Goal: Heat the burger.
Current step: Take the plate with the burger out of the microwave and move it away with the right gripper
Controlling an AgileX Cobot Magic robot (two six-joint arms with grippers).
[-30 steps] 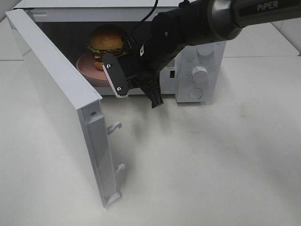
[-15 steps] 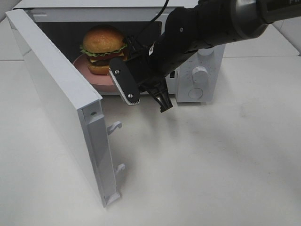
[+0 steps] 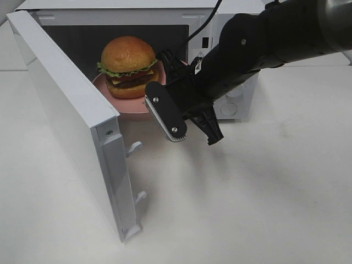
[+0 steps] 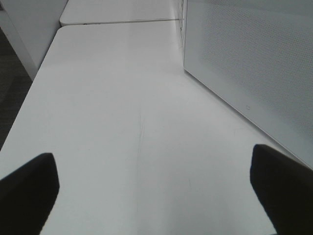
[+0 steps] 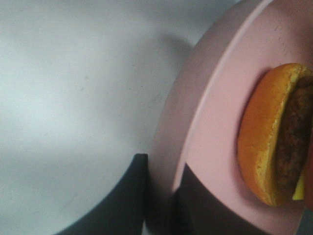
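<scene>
Burger (image 3: pixel 127 66) and plate (image 3: pixel 135 103) farther out, gripper-pinched (image 5: pixel 161 196).

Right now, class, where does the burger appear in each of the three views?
Exterior high: burger upper left, on the pink plate at the microwave mouth.
Left wrist: not in it.
Right wrist: at the right edge.
Shared landmark: the pink plate.

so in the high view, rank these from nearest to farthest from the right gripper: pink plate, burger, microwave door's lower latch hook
1. Pink plate: its rim is clamped in the right gripper at the microwave's mouth.
2. Burger: sits on the plate, just left of the grip.
3. Lower latch hook: on the open door's edge, well below and left, toward the camera.
</scene>
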